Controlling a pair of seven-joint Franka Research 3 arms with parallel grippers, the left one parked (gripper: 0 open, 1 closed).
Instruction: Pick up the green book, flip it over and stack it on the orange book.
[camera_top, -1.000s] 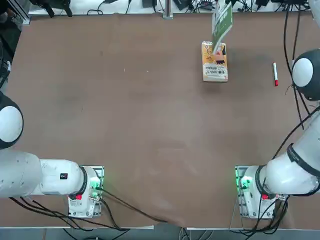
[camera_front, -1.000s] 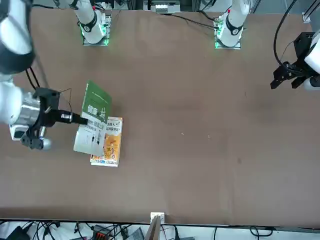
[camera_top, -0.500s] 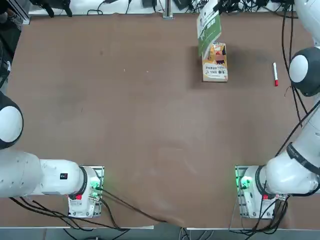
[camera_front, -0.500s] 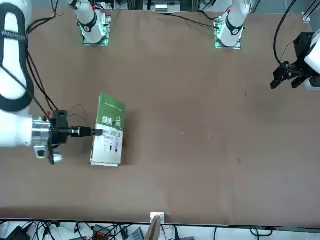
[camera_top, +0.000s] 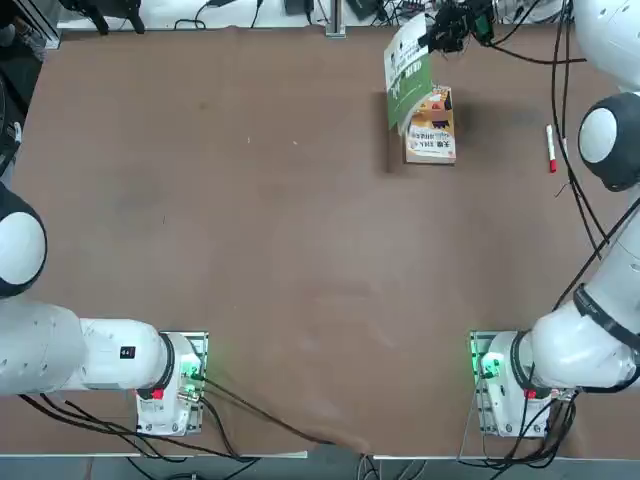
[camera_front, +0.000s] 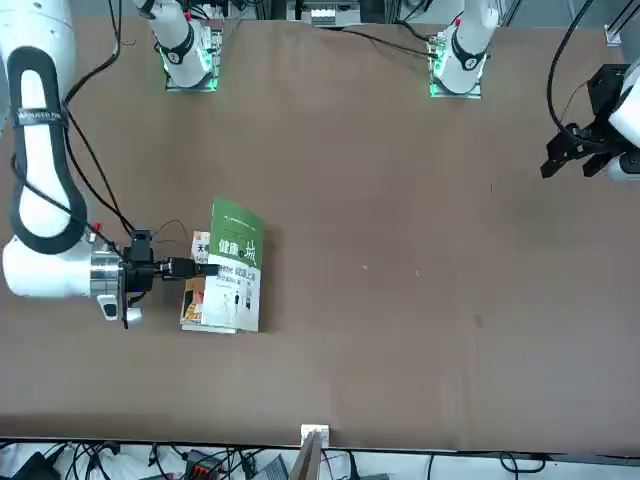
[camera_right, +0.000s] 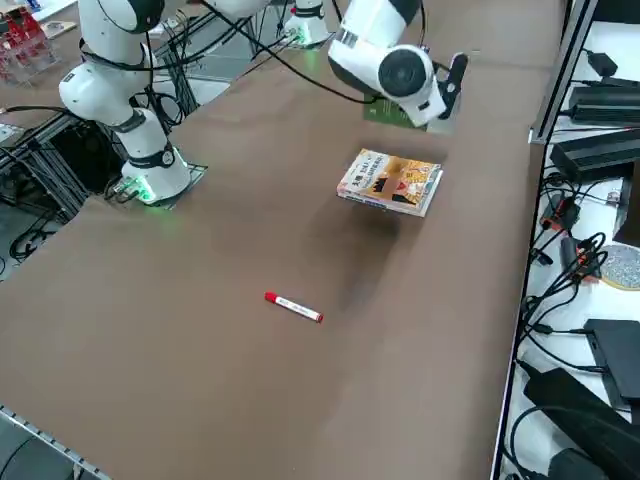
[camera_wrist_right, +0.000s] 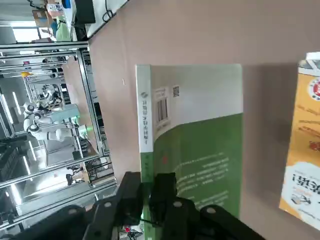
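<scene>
Top view: my claw clamped on green book, held tilted over orange book; red marker lies apart on bench.

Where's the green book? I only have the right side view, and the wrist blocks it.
Observer: The right gripper holds the green book by one edge, jaws shut on it. This is clear in the front and wrist views.
Operator: Is it over the orange book?
Observer: Only partly. In the top view it covers the orange book on the side toward the robot's left and overhangs that edge. The other side of the orange cover is exposed.
Operator: Which face is up?
Observer: The half white, half green cover with white characters faces up in the front view. I cannot tell whether it touches the orange book.
</scene>
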